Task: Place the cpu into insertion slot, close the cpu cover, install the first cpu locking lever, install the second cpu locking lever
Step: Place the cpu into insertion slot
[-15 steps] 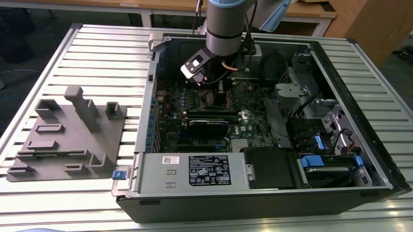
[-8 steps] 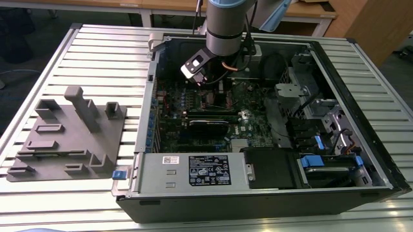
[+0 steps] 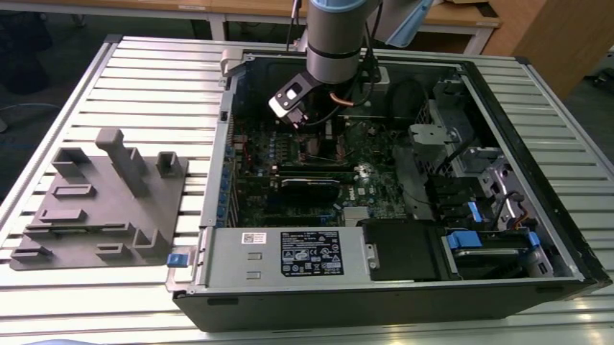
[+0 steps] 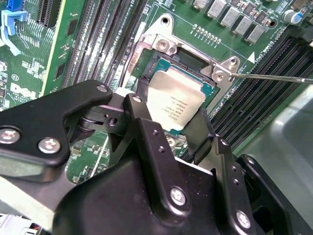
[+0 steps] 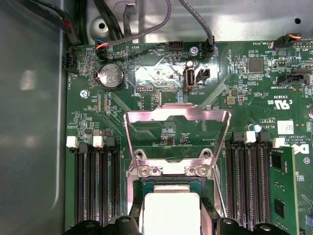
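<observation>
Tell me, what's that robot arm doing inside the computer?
The robot arm's gripper is down inside an open computer case, holding the cpu, a small silver square chip, by two opposite edges. The chip is right at the insertion slot on the green motherboard; whether it lies fully in the slot is hard to tell. The cpu cover, a shiny metal frame, stands flipped open beside the slot, so nothing is closed or locked yet.

High exterior; wrist views close over cpu [image 4: 173, 100] [image 5: 171, 213]
</observation>
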Tool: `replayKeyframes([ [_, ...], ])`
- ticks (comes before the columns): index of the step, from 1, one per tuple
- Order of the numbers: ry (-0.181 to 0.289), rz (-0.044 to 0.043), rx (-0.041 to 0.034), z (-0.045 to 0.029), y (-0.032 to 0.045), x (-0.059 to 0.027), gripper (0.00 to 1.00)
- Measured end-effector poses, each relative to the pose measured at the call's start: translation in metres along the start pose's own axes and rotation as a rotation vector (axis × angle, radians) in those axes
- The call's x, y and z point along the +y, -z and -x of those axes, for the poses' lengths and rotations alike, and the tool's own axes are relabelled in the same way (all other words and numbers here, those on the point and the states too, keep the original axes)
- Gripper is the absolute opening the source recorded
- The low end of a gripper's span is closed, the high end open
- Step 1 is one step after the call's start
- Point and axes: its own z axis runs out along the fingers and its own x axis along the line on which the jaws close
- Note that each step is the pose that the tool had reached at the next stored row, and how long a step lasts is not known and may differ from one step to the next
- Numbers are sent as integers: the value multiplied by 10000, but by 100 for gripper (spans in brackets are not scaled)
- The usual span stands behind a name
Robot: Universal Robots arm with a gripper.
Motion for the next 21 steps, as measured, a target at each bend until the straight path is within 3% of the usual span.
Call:
replayKeyframes([
  [21,-1,0,-1,13,0,6,54],
])
